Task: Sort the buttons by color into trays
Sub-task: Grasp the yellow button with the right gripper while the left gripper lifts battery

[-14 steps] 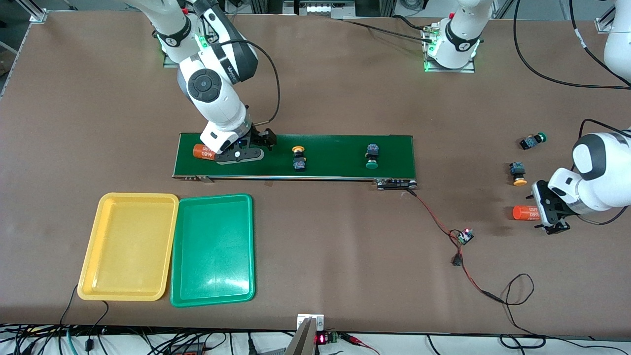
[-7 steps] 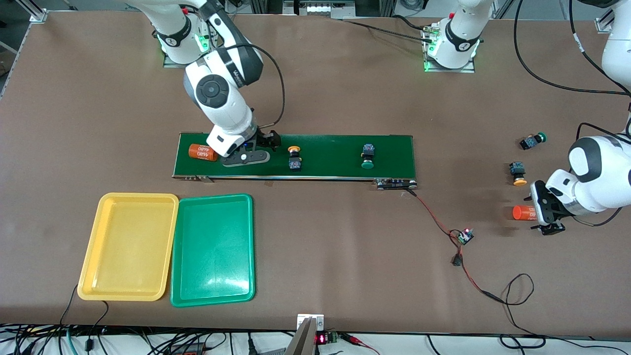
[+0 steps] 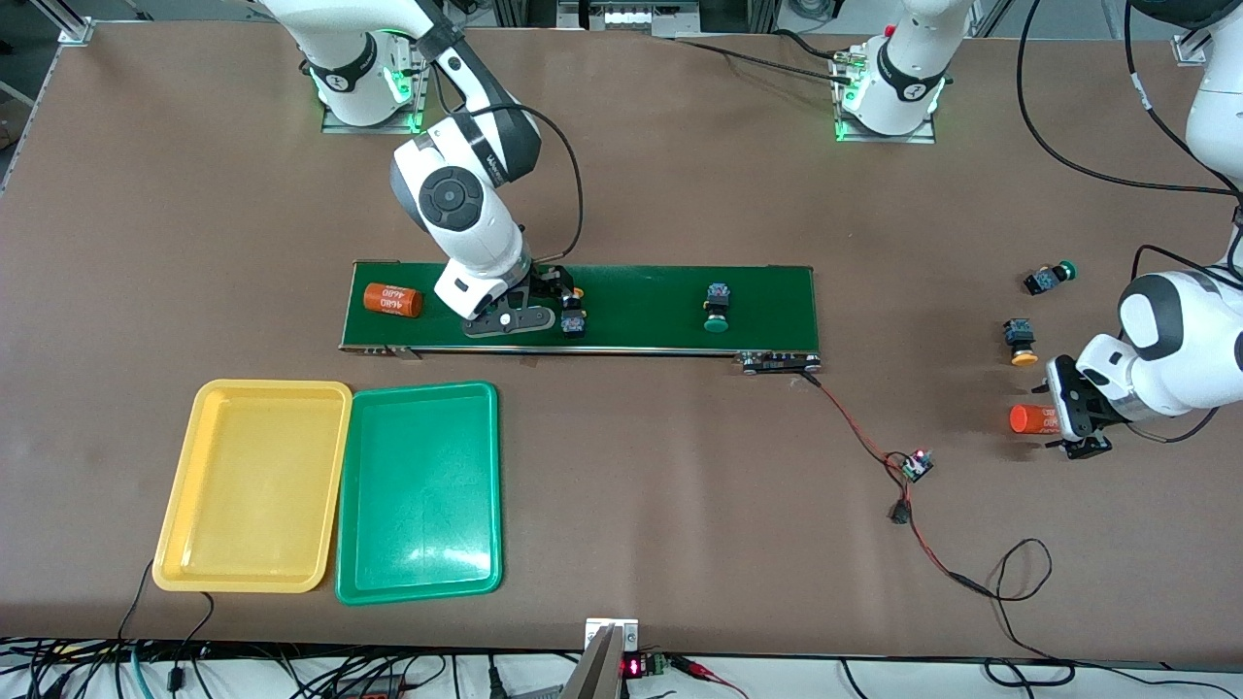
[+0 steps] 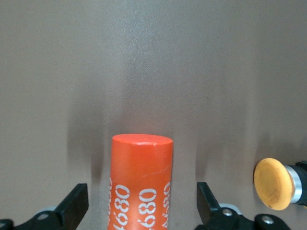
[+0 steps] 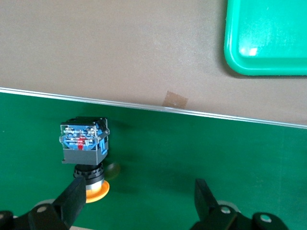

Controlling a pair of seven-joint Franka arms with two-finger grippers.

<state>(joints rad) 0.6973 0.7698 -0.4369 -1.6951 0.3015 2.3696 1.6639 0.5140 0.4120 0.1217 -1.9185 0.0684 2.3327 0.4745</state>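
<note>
A: Step?
B: First pick. Right gripper [image 3: 552,286] is low over the belt [image 3: 641,335], mid-frame, jaws apart, holding nothing. Yellow button [image 3: 572,316] lies by one finger [image 5: 76,194], not between the two.
A: Next?
B: My read: centre on the button, clench, carry it to the yellow tray [image 3: 194,408] low in frame.
A: Left gripper [image 3: 1068,419]?
B: Released, straddling an orange cylinder [image 3: 1027,419], not a button.
A: Clutter?
B: Second cylinder [image 3: 393,300] and green button [image 3: 716,311] on the belt; two buttons [image 3: 1020,342] [image 3: 1049,279] loose near the left arm. Green tray [image 3: 490,485] empty.
</note>
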